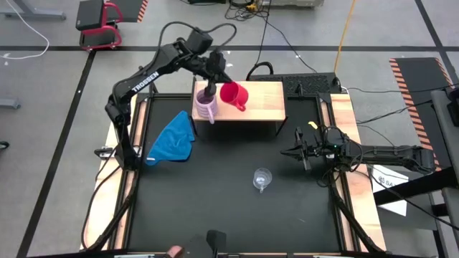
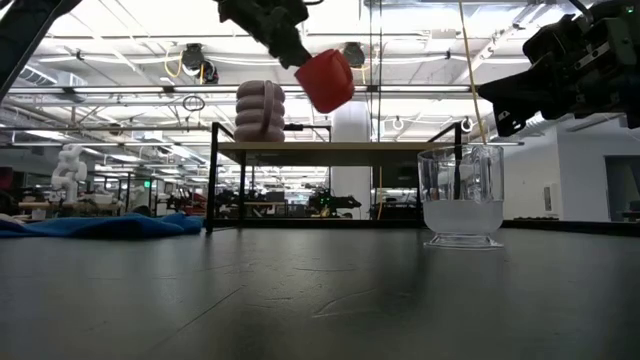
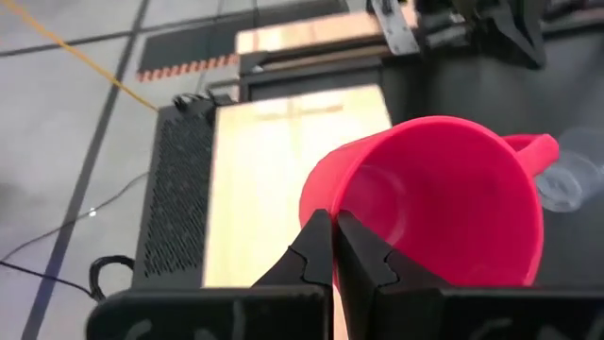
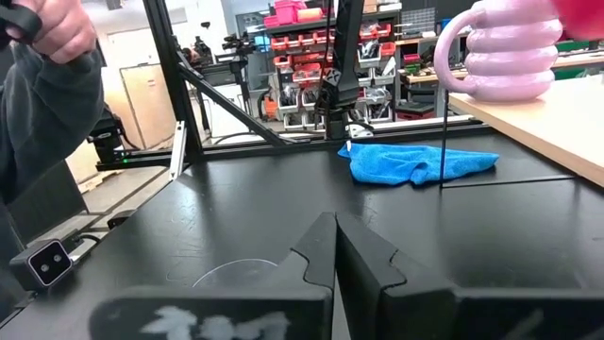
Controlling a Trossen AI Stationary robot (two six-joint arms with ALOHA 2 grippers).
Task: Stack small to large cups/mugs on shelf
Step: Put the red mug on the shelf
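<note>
Black table (image 1: 229,215) bears shelf (image 1: 262,100), blue cloth (image 1: 173,138), glass cup (image 1: 262,178)

- A crumpled blue cloth (image 1: 173,139) lay on the black counter (image 1: 229,208), left of centre in the high view.
- A red-framed stool (image 1: 100,23) stood on the floor at the upper left.
- A person's grey sleeve (image 4: 42,113) filled the right wrist view's upper left.

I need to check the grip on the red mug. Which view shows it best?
The left wrist view: the left gripper is shut on the red mug at its rim. The low view shows it tilted above the shelf; the high view shows it small; the right wrist view only an edge.
</note>
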